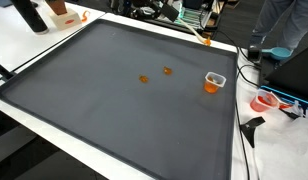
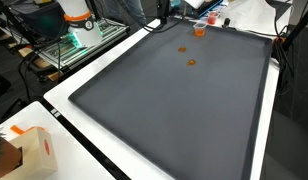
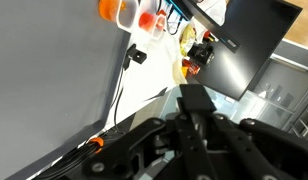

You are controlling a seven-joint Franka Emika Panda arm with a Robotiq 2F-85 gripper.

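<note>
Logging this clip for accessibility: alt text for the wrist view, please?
The dark gripper fills the lower frame, its jaws unclear; a grey mat spans the left. An orange cup sits at the top edge, and a black cable runs down beside the mat.

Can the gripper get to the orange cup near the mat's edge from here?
Probably yes: the cup stands in the open on the mat; only two small orange pieces lie nearby.

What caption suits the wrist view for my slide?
Dark gripper in front; grey mat and orange cup beyond.

Bright even indoor light, faint shadows, wrist view blurred
</note>
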